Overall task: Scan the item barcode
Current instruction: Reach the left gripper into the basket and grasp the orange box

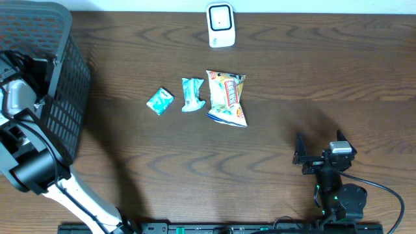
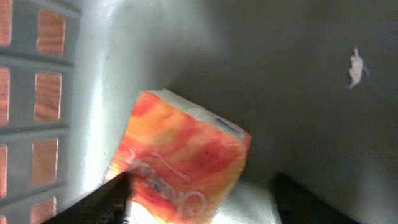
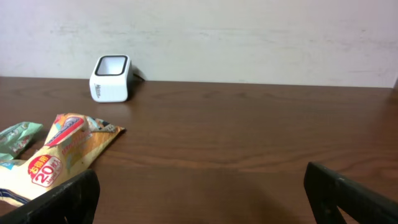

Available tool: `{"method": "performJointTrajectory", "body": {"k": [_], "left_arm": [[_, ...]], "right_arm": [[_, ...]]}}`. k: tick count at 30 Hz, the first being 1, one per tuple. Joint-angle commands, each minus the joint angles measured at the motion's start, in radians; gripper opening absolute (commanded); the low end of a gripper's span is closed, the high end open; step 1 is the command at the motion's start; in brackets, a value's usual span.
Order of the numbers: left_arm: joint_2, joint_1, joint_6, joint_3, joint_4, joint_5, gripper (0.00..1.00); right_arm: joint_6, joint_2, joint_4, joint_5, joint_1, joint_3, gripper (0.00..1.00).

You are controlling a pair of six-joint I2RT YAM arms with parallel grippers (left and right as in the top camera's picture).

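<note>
My left arm point(image 1: 19, 97) reaches down into the dark mesh basket point(image 1: 62, 97) at the table's left edge. In the left wrist view, an orange-red soft packet point(image 2: 180, 162) lies on the basket's grey floor point(image 2: 280, 74). My left gripper point(image 2: 202, 208) straddles the packet with its jaws open. The left finger point(image 2: 109, 196) touches the packet's edge, while the right finger point(image 2: 301, 199) stands apart from it. No barcode shows on the packet. The white scanner point(image 1: 220, 25) stands at the table's far edge. My right gripper point(image 1: 320, 148) rests open and empty at the near right.
A yellow snack bag point(image 1: 227, 97) and two teal packets point(image 1: 192, 94) point(image 1: 159, 101) lie mid-table, below the scanner point(image 3: 111, 78). The basket's slotted wall point(image 2: 37, 93) rises close on the left of the packet. A small white scrap point(image 2: 357, 67) lies on the basket floor.
</note>
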Motion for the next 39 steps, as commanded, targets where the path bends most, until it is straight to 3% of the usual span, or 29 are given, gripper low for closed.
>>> {"method": "performJointTrajectory", "body": {"k": [1,4,5,9,16,24,31,34,39], "left_arm": [[0.070,0.003,0.009,-0.012,-0.014,-0.031,0.51],[0.070,0.003,0.008,-0.012,-0.029,-0.031,0.14],[0.068,0.003,0.005,-0.012,-0.040,-0.031,0.08],[0.048,0.003,-0.054,-0.012,-0.084,-0.031,0.07],[-0.114,0.003,-0.339,-0.011,-0.056,0.045,0.07],[-0.419,0.002,-0.756,-0.011,0.002,0.066,0.08],[-0.679,-0.008,-0.945,-0.011,0.080,0.383,0.07],[-0.749,-0.049,-1.029,-0.011,0.082,0.393,0.07],[-0.821,-0.196,-1.033,-0.011,0.076,0.393,0.08]], "right_arm": [[-0.011,-0.005,-0.003,0.005,-0.002,-0.002,0.99],[-0.011,-0.005,-0.003,0.005,-0.002,-0.002,0.99],[-0.011,-0.005,-0.003,0.005,-0.002,-0.002,0.99],[-0.011,-0.005,-0.003,0.005,-0.002,-0.002,0.99],[-0.011,-0.005,-0.003,0.005,-0.002,-0.002,0.99],[-0.011,-0.005,-0.003,0.005,-0.002,-0.002,0.99],[-0.011,-0.005,-0.003,0.005,-0.002,-0.002,0.99],[-0.011,-0.005,-0.003,0.005,-0.002,-0.002,0.99],[-0.011,-0.005,-0.003,0.005,-0.002,-0.002,0.99]]}}
